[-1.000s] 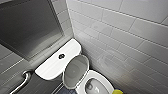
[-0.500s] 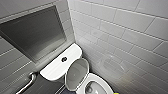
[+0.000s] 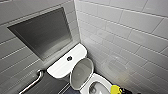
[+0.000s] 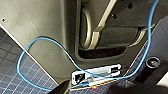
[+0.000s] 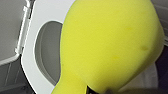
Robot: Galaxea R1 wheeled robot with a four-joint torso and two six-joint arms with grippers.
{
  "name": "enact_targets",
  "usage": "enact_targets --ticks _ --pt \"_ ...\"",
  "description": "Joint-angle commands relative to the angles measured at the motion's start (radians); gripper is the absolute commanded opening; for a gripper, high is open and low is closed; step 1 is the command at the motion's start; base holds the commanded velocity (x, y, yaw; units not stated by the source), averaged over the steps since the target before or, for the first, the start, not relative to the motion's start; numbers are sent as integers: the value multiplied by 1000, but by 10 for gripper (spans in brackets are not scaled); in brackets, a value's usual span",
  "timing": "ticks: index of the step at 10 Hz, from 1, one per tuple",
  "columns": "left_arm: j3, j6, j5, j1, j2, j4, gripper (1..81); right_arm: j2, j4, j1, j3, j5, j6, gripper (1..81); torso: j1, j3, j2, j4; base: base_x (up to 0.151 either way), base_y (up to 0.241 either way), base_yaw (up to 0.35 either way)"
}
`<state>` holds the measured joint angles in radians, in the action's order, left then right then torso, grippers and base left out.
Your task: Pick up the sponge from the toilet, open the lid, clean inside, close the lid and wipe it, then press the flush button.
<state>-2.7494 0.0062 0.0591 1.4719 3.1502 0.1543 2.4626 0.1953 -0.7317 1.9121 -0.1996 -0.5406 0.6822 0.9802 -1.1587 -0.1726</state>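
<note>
Sponge: bright yellow, rounded, faintly dimpled.

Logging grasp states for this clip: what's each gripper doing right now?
Left gripper: cannot be told.
Right gripper: closed on the small bright yellow foam sponge.

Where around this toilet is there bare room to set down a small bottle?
The tank top is bare on both sides of the flush button. The lid stands raised just in front of it, and the sponge crowds the bowl at its rim.
</note>
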Motion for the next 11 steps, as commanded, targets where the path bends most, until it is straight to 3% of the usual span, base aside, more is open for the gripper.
enact_targets --ticks 1,3,4,5,6,7,11 --pt "5 6 90 28 5 -9 811 66 6 214 -16 -95 -2 10 0 0 0 -89 0 0 0" --pt "7 6 90 26 5 -9 811 158 19 228 68 -118 -1 10 -1 0 0 -160 0 0 0" --pt "7 6 90 28 4 -9 811 195 29 247 90 -144 1 10 -1 0 0 -162 0 0 0" --pt "7 6 90 26 4 -9 811 241 44 267 106 -173 1 10 -1 0 0 -133 0 0 0" --pt "7 6 90 28 5 -9 811 286 56 272 135 -191 1 10 -1 0 0 -153 0 0 0" --pt "7 6 90 28 4 -9 811 345 70 263 188 -202 1 10 -1 0 0 -159 0 0 0" --pt "8 5 90 28 4 -9 811 480 92 206 293 -207 2 10 -1 0 0 -159 0 0 0"
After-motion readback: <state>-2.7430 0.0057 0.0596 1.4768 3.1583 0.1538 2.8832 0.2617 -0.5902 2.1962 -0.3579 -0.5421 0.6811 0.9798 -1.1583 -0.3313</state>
